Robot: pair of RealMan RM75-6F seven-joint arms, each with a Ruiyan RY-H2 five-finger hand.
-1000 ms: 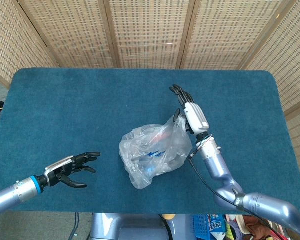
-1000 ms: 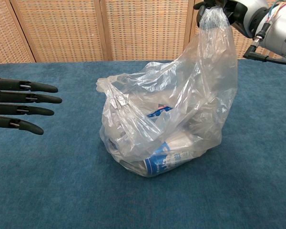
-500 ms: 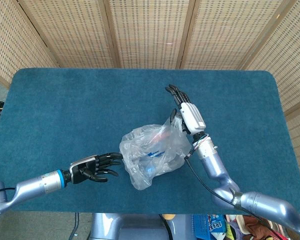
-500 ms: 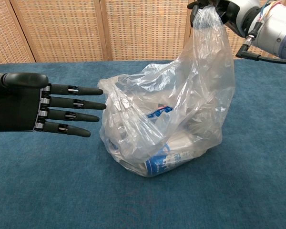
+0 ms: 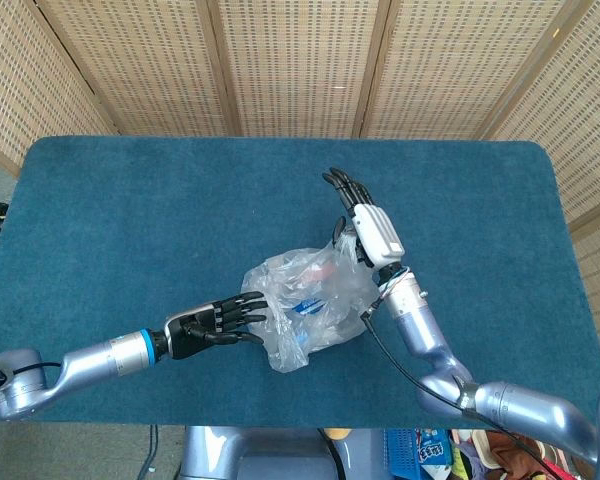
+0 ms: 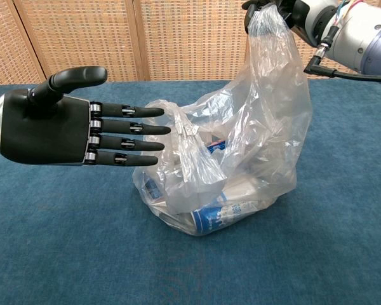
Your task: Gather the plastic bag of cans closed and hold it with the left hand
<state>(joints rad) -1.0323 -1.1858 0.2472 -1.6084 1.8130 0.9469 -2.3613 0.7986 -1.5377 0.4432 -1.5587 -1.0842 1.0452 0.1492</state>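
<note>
plastic bag [image 6: 241, 165] hangs stretched upward from the grasping right hand [image 5: 370, 232]; left hand [image 6: 57, 127], released and flat, fingertips touching the bag's slack near side.

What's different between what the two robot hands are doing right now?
The right robot hand grips one gathered edge of the plastic bag and holds it up high; the left robot hand holds nothing. The left's fingers stretch flat, their tips at the bag's side. Both reach for the same bag.
</note>
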